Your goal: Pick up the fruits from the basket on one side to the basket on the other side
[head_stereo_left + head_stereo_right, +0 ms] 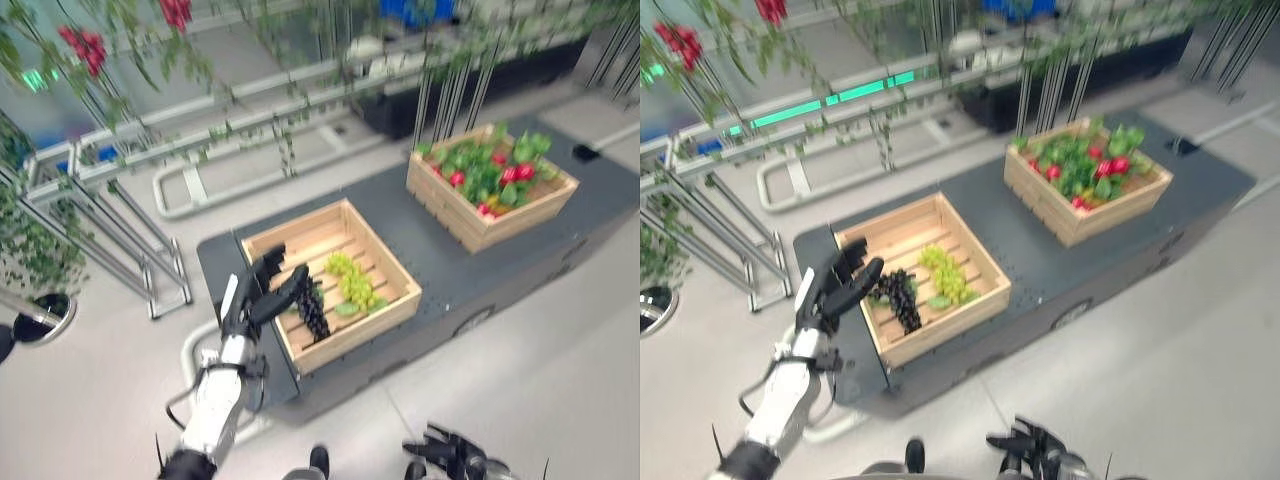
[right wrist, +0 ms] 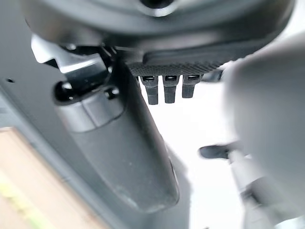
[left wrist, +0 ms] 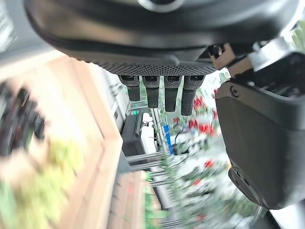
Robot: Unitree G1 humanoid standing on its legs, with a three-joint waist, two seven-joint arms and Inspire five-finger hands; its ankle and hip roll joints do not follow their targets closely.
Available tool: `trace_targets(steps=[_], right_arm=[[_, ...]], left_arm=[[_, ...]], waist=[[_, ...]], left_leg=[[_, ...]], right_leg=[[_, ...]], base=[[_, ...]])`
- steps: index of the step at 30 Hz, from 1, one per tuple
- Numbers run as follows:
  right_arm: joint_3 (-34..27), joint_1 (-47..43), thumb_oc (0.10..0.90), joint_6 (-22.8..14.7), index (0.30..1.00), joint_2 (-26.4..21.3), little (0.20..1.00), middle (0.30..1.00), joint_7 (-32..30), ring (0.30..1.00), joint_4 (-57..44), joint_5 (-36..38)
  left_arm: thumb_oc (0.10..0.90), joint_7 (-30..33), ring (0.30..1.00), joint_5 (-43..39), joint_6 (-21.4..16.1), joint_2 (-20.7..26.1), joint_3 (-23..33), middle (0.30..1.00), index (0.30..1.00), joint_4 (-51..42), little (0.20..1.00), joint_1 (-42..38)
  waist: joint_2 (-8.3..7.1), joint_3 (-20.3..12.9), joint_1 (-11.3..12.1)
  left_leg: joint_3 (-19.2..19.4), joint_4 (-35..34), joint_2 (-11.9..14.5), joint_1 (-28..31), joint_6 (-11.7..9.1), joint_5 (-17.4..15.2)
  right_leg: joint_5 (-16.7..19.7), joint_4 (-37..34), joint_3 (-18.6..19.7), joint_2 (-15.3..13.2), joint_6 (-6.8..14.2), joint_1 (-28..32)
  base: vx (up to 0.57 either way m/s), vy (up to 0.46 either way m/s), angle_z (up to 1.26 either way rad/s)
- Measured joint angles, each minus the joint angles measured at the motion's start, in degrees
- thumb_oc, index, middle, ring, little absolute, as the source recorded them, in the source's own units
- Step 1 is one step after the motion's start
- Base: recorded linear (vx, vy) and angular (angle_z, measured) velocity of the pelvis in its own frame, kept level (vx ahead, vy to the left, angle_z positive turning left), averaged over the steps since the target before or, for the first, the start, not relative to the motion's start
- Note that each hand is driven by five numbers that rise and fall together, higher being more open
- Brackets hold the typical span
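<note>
A near wooden crate (image 1: 296, 222) on the dark platform (image 1: 400, 220) holds a bunch of dark grapes (image 1: 313, 312) and green grapes (image 1: 352, 280). A second crate (image 1: 500, 228) at the far right is filled with red fruits (image 1: 515, 173) among green leaves. My left hand (image 1: 255, 295) hovers open over the near crate's left rim, fingers pointing level out past the dark grapes and holding nothing. Its wrist view shows straight fingers (image 3: 162, 93) above the crate rim (image 3: 102, 138). My right hand (image 1: 455, 452) hangs low near the floor, open, its fingers (image 2: 167, 88) straight.
Metal railings (image 1: 150, 270) stand left of the platform, and a white pipe frame (image 1: 190, 190) lies behind it. Hanging vines with red flowers (image 1: 85, 45) cross the top. A potted plant (image 1: 40, 260) is at the far left. Open floor lies right of the platform.
</note>
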Motion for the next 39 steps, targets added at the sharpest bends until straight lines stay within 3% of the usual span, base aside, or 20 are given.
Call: trace_targets(steps=[3,6,14,18,22,25,26,29,33,39], right_arm=[[0.13,-4.6,0.8,-3.34,0.9,-0.95,0.9,0.9,0.04,0.9,-5.16,2.35],[0.17,-7.49,0.8,-4.61,0.9,-2.05,0.9,0.9,0.25,0.9,-8.86,3.32],[0.33,-10.42,0.8,-3.49,0.9,-5.32,0.9,0.9,0.44,0.9,-8.43,4.11],[0.79,-11.22,0.8,-2.4,0.9,-5.46,0.9,0.9,1.03,0.9,-7.38,4.1],[2.22,-11.87,0.8,-1.89,0.9,-6.96,0.9,0.9,2.75,0.9,-5.11,4.08],[2.44,-12.63,0.8,-1.66,0.9,-7.9,0.9,0.9,4.41,0.9,-4.63,4.11],[2.62,-13.14,0.8,-1.56,0.9,-8.41,0.9,0.9,5.27,0.9,-4.0,4.1],[2.59,-15.12,0.8,-1.56,0.9,-9.0,0.9,0.9,6.41,0.9,-2.04,4.15],[2.72,-17.11,0.8,-1.57,0.9,-9.65,0.9,0.9,7.23,0.9,-0.68,4.17],[2.81,-18.51,0.8,-1.71,0.9,-10.43,0.9,0.9,9.15,0.9,0.64,4.12]], left_arm=[[0.8,5.58,0.9,7.76,0.05,7.65,-0.81,0.9,0.9,1.49,0.9,-10.19],[0.8,8.94,0.9,10.84,0.48,13.61,-2.25,0.9,0.9,2.8,0.9,-16.27],[0.8,12.6,0.9,12.69,5.19,17.97,-6.63,0.9,0.9,9.21,0.9,-26.11],[0.8,13.26,0.9,15.59,7.85,19.46,-9.48,0.9,0.9,10.86,0.9,-28.66],[0.8,14.98,0.9,24.94,11.38,22.42,-18.69,0.9,0.9,12.19,0.9,-35.32],[0.8,15.46,0.9,35.31,15.17,26.74,-30.18,0.9,0.9,12.84,0.9,-43.34],[0.8,15.24,0.9,40.11,16.35,28.78,-36.27,0.9,0.9,12.81,0.9,-47.59],[0.8,14.61,0.9,49.56,17.05,30.62,-41.73,0.9,0.9,12.39,0.9,-52.63],[0.8,9.09,0.9,60.61,17.85,31.12,-49.11,0.9,0.9,10.97,0.9,-59.21],[0.8,-1.45,0.9,70.59,16.07,31.22,-54.29,0.9,0.9,8.83,0.9,-63.99]], waist=[[-1.28,6.31,-1.12],[-3.66,9.9,-1.36],[-4.94,14.2,-2.15],[-5.76,14.84,-3.33],[-6.14,15.16,-4.07],[-6.14,15.16,-4.68],[-6.14,15.16,-4.69],[-6.14,15.16,-4.66],[-6.14,15.16,-4.69],[-6.16,15.16,-4.6]], left_leg=[[0.28,4.54,-0.74,-3.73,0.5,-0.94],[1.28,12.18,-1.97,-8.83,0.79,-3.88],[0.94,33.15,-1.51,-23.58,0.88,-11.75],[0.64,36.77,-0.6,-27.51,0.75,-12.67],[0.27,38.78,0.36,-31.09,0.66,-12.69],[0.11,38.85,0.76,-33.2,0.04,-12.34],[0.1,38.78,0.86,-33.9,-0.03,-12.16],[0.15,38.79,0.91,-34.97,0.07,-11.91],[0.1,38.78,0.87,-36.34,0.02,-11.88],[0.17,38.82,0.81,-38.36,0.17,-11.93]], right_leg=[[-4.49,11.49,0.38,-2.44,-0.18,-6.82],[-9.04,22.74,2.44,-5.51,-0.62,-13.86],[-16.55,41.47,4.99,-8.49,-1.84,-27.14],[-17.01,44.44,4.99,-8.18,-2.18,-30.65],[-17.16,45.92,4.99,-7.41,-2.81,-33.8],[-17.12,46.05,5.11,-6.82,-2.9,-35.62],[-16.92,46.12,4.98,-6.74,-2.81,-36.33],[-16.85,46.27,5.02,-6.75,-3.07,-37.5],[-16.87,46.16,4.7,-6.89,-3.1,-38.57],[-16.85,46.05,4.4,-7.45,-2.97,-40.27]], base=[[-0.13,0.083,0.04],[-0.11,0.106,-0.03],[-0.05,0.091,0.05],[-0.02,0.069,-0.01],[-0.02,0.06,0.0],[0.0,0.063,0.06],[0.02,0.065,0.04],[0.02,0.063,0.01],[0.02,0.031,0.02],[0.01,0.014,0.03]])
